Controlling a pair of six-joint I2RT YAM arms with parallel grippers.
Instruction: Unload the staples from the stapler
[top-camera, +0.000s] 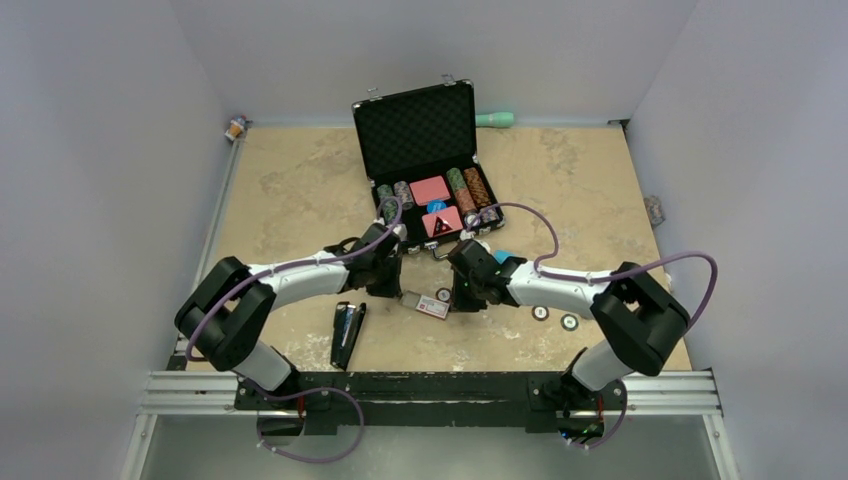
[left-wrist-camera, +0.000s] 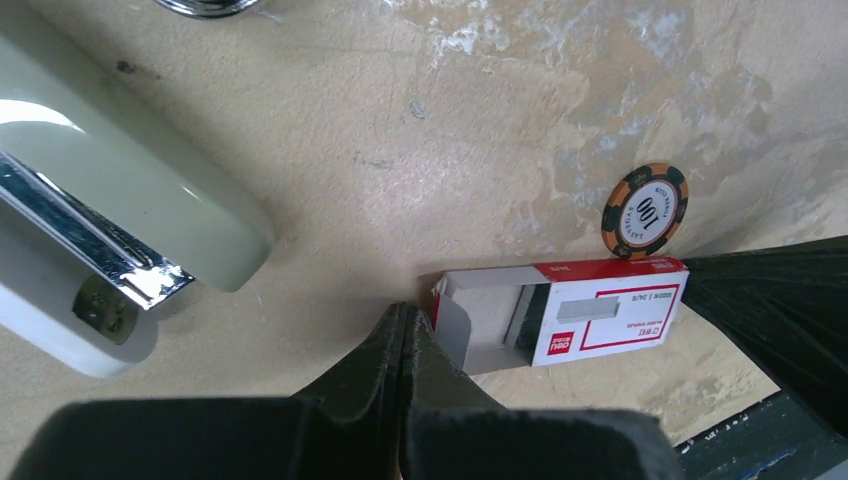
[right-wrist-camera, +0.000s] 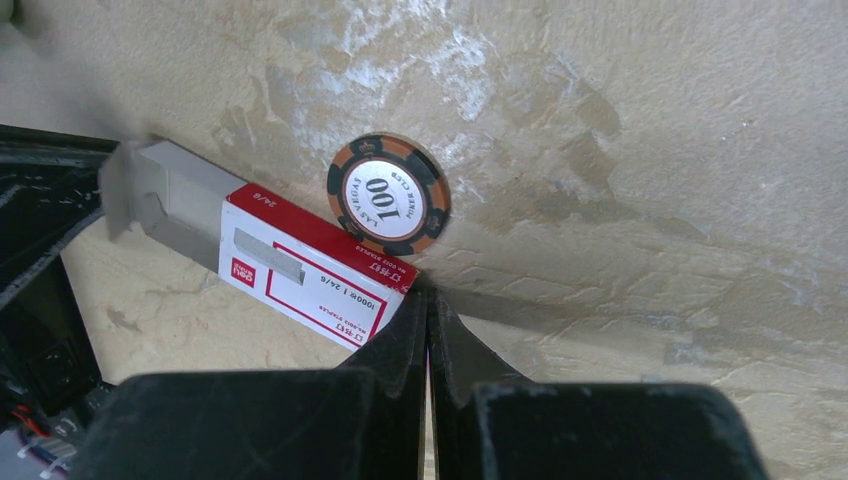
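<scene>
Across mottled tan tabletop (top-camera: 300, 190), stapler (top-camera: 347, 335) flat behind left gripper (left-wrist-camera: 405, 316), nearer the arm bases, untouched. Left gripper and right gripper (right-wrist-camera: 428, 300) both pinched closed, empty, tips by opposite ends of staple box (left-wrist-camera: 560, 325).

Near edge, left of middle: the long slim black stapler (top-camera: 347, 335) is too small overhead, so you can't tell if staples sit in it. Small red-and-white cardboard box (left-wrist-camera: 600, 310): the open end looks empty. Pale glossy curved object with chrome strip (left-wrist-camera: 120, 190): cut by the picture's left edge, but a stapler.
</scene>
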